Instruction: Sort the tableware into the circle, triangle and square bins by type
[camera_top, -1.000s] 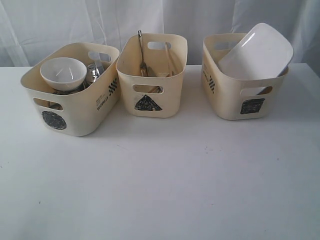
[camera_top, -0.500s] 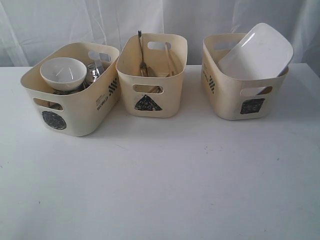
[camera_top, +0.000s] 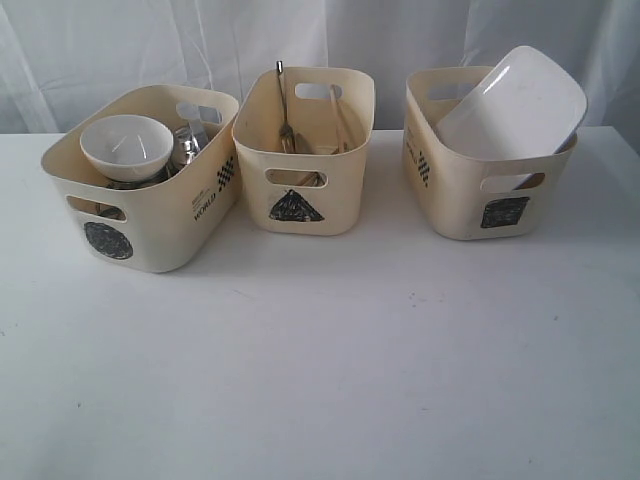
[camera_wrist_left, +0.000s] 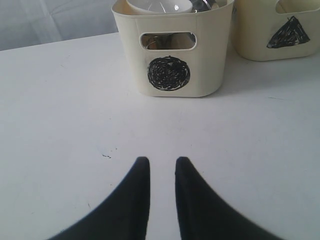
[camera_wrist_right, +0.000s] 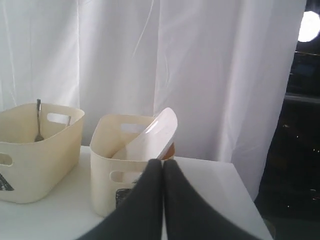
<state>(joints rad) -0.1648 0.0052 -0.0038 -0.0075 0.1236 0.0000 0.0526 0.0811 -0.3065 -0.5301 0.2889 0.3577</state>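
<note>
Found the white plate (camera_top: 512, 102) leaning in the square bin (camera_top: 455, 195), poking over the rim. Looked hard, slippery, easy to break; best pinched by its top edge. Saw the left gripper (camera_wrist_left: 162, 167) open a crack, empty, and the right gripper (camera_wrist_right: 163, 165) shut tight.

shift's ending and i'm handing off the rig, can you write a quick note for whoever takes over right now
Left gripper: fingers slightly apart, empty, facing the circle bin.
Right gripper: fingers shut, empty, facing the square bin.
White bowl and steel mug sit in the circle bin, cutlery in the triangle bin, plate leaning in the square bin.
Done: sorting looks complete.
Left: no tableware seen outside the bins.
</note>
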